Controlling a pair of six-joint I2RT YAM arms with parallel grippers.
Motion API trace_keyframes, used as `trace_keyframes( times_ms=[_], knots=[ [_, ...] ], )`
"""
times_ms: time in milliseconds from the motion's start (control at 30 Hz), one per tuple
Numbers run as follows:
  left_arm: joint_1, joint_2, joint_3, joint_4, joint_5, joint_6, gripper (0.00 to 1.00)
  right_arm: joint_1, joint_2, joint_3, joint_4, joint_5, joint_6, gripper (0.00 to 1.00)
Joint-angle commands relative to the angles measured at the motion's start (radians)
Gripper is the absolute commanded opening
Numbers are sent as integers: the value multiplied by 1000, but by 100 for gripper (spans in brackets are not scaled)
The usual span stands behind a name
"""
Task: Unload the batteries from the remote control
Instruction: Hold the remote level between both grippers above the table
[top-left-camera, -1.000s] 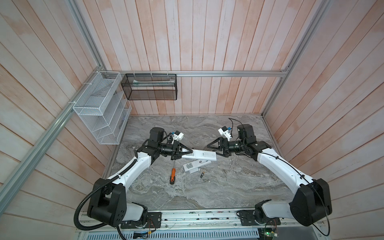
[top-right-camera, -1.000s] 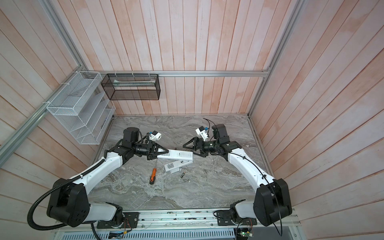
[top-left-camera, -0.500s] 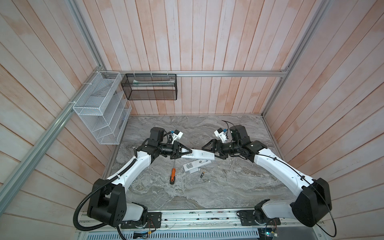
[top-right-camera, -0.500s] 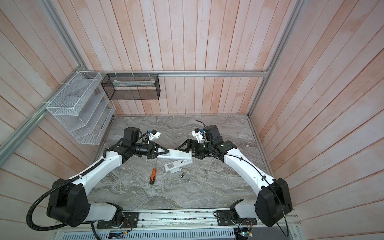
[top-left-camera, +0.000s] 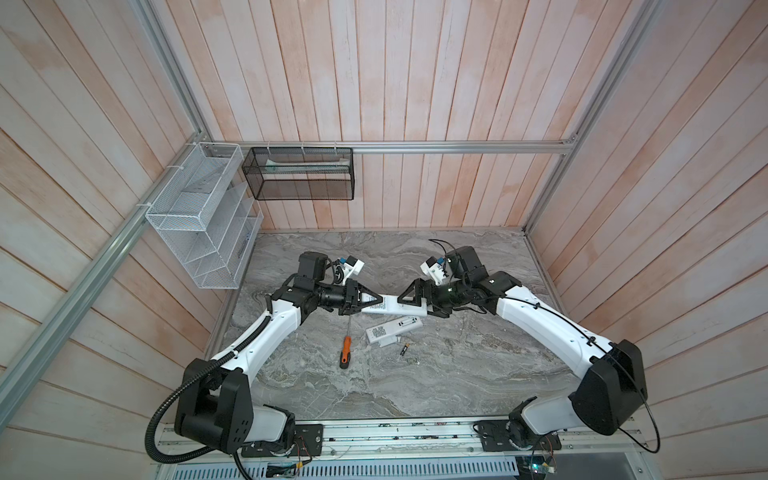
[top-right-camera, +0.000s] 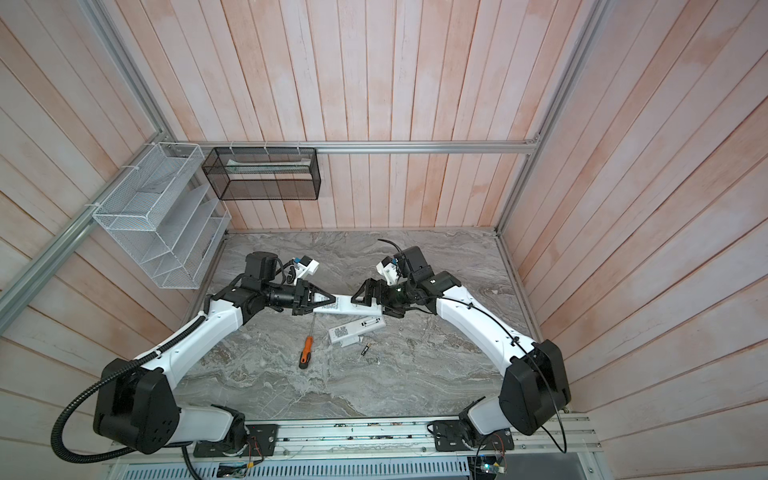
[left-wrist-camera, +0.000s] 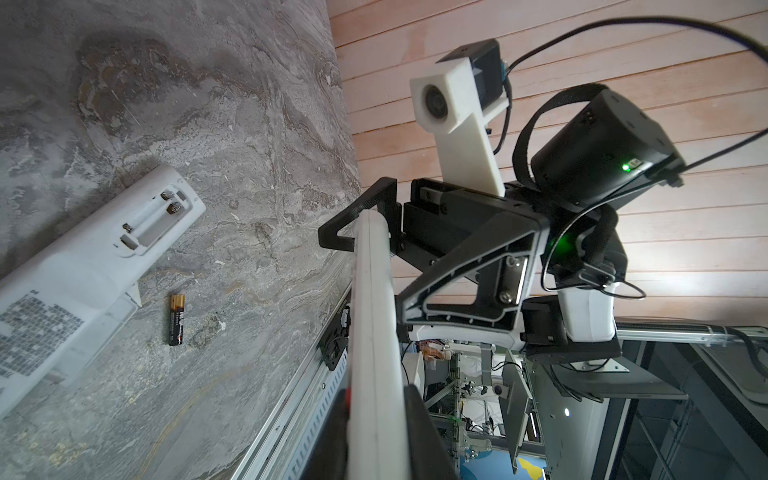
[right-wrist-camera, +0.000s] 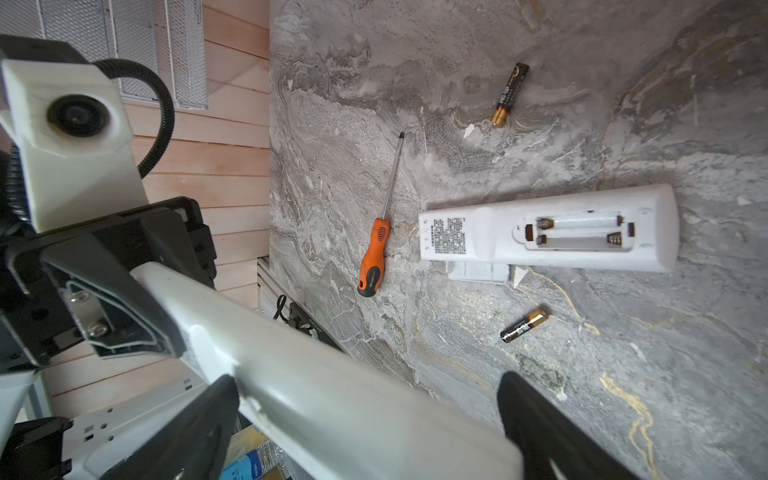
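My left jaws pinch the white plastic remote (top-left-camera: 388, 308); right jaws gape around it; early release could drop it.

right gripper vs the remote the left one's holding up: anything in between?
Nothing visible. The right gripper is open, with its jaws on either side of the free end of the lifted remote. The left gripper is shut on the other end.

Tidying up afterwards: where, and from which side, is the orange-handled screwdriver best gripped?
Probably by the orange handle of the screwdriver, from straight above, jaws closing across its width. It lies flat on the table, the handle is its thickest part, and the thin shaft offers little to pinch. Nothing touches the handle, so there is room either side.
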Motion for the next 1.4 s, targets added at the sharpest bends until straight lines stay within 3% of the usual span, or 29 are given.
trace_keyframes(
  times_ms=[0,1367],
  knots=[
    [4,5,36,-1,12,29,1,10,12,30,-62,28,-33,97],
    [4,23,63,-33,12,54,0,46,87,112,-189,149,-85,94]
  ],
)
